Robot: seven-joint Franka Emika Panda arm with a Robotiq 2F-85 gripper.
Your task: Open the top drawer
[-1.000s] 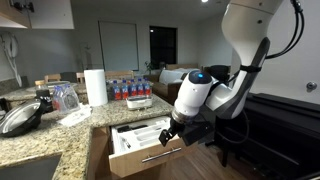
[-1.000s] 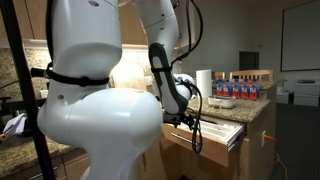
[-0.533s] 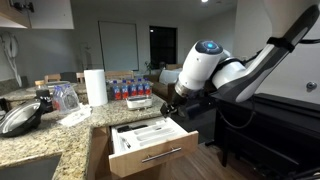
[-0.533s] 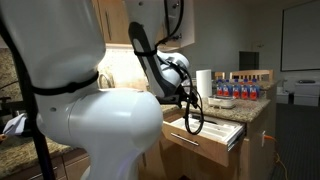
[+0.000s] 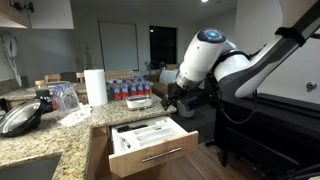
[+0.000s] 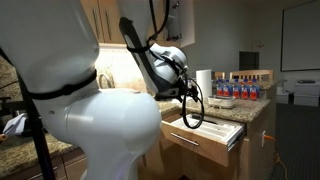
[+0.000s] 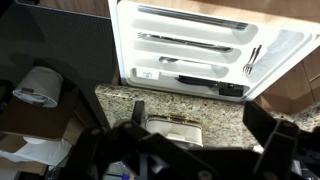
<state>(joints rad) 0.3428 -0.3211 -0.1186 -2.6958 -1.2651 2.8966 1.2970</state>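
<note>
Fingers [image 7: 272, 140] spread wide, nothing btwn them, touching nothing. They hang over the desk [image 5: 60, 135] edge, above the drawer [image 5: 135, 165] and clear of it.

Drawer sits just under the desk top and stands well out, front facing away from the desk into the room. Long axis runs w/ the desk edge, side to side.

It's wide & shallow, light wood, flat front w/ a slim silver bar handle [image 5: 160, 155] set horizontal. Inside is a white tray [image 7: 124, 45] w/ long compartments lying parallel to the front. Cutlery is in them, incl. a fork [image 7: 251, 60] in the end compartment.
</note>
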